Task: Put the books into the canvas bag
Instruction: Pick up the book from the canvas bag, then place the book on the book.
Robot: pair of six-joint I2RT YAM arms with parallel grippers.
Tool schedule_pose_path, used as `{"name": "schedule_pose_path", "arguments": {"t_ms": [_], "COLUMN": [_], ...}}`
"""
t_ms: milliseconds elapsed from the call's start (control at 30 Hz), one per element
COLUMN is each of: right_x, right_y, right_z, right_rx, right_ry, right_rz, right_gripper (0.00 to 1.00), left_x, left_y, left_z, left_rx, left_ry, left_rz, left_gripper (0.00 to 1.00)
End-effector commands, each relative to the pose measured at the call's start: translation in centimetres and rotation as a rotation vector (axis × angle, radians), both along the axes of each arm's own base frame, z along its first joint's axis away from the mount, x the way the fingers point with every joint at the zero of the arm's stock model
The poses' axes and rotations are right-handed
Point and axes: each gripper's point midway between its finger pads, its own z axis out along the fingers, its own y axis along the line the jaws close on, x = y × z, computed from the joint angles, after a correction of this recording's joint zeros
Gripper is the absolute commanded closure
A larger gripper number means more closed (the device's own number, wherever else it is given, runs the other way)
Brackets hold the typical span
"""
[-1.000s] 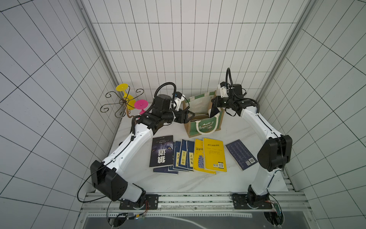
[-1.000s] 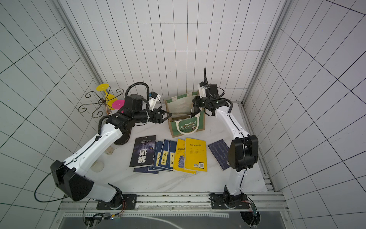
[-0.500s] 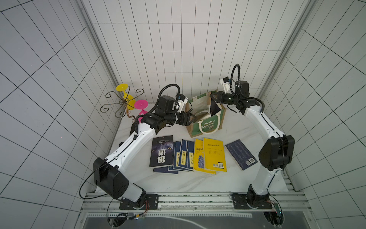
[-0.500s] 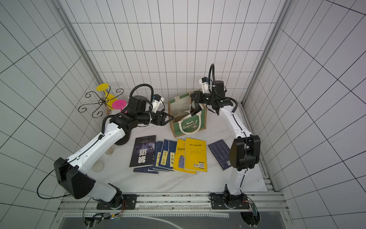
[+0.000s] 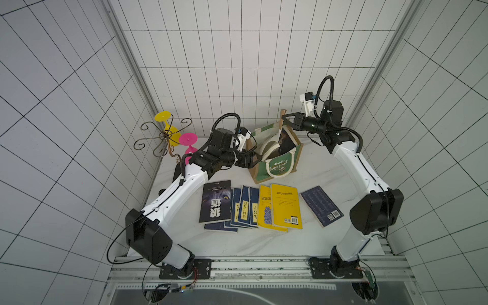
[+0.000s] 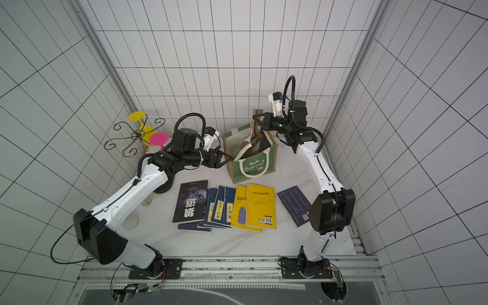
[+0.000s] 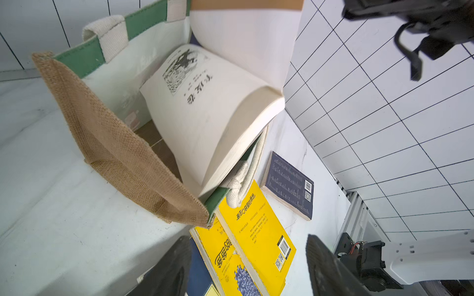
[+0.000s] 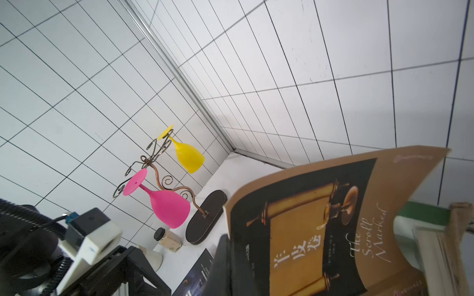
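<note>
- Nearest on the desk (image 5: 264, 243), the books not yet packed lie flat in a row. A black book with white characters (image 5: 217, 202) is at the left, then a fan of navy paperbacks (image 5: 245, 208) and two overlapping yellow books (image 5: 286, 206). One navy book (image 5: 320, 207) lies apart at the right.
- Just beyond them the canvas bag (image 5: 281, 167) stands upright with its mouth open and its green panel facing near.
- The left tool (image 5: 256, 159) sits just beside the bag's left jute wall, released and empty. I cannot tell whether it touches the jute. Bracing that wall would likely keep the bag from tipping.
- The tan-and-black book (image 8: 320, 225) is half in the bag. Its page block (image 7: 210, 110) lies splayed open and sags over the near rim and the rope handle (image 7: 246, 176).
- Above the bag's far right corner, the right tool (image 5: 284, 121) is clenched on that book's cover alone. I judge it best to lift a little so the pages hang shut, then lower straight down. Letting go now would probably leave the book jammed open across the mouth.
- At the far left, a wire rack (image 5: 163, 137) holding a yellow and a pink glass stands well clear.
</note>
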Motion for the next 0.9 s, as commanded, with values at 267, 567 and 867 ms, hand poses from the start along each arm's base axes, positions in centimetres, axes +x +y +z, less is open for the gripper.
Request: {"name": "schedule_pose_path", "arguments": {"t_ms": [267, 567, 867], "right_x": [-7.8, -15.8, -23.2], "right_y": [-1.0, 1.6, 3.2], "right_z": [15.0, 17.2, 13.0], "right_rx": [0.096, 0.095, 0.109], "right_ry": [-0.411, -0.513, -0.442], "right_rz": [0.024, 0.119, 0.191], "right_gripper": [1.00, 1.00, 1.00], "left_x": [-0.4, 0.0, -2.6], "left_y": [0.6, 8.0, 10.5], "left_z": [1.2, 4.0, 3.2], "left_rx": [-0.030, -0.105, -0.081], "left_ry": [-0.048, -0.090, -0.097], "left_rz": [0.013, 0.186, 0.236], "left_gripper": [0.30, 0.29, 0.29]}}
